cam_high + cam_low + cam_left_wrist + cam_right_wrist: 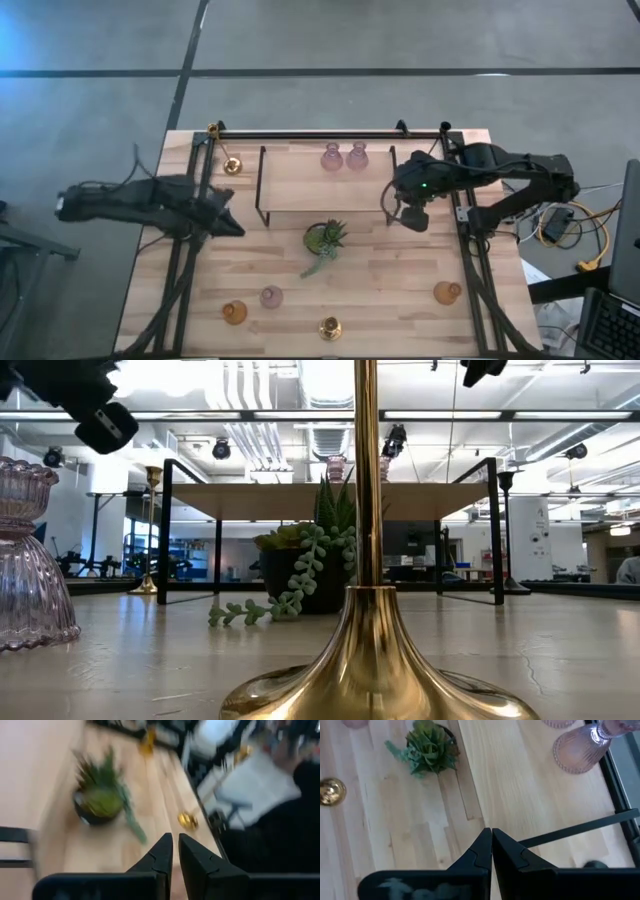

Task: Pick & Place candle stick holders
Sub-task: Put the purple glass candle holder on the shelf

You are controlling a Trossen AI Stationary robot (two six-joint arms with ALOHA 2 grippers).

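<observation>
Looks like both arms are between picks: left gripper (232, 226) is hovering near the table's left edge, nearly shut, empty; right gripper (412, 218) is shut, empty. Next, opening over the brass holder (330, 327) at the front edge.

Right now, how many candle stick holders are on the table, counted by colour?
Pink holders: 3
Amber holders: 2
Brass holders: 2
Black holder: 1
Total: 8

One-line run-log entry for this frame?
left gripper: shut, empty, left table edge | right gripper: shut, empty, beside shelf | two pink holders on shelf
</observation>
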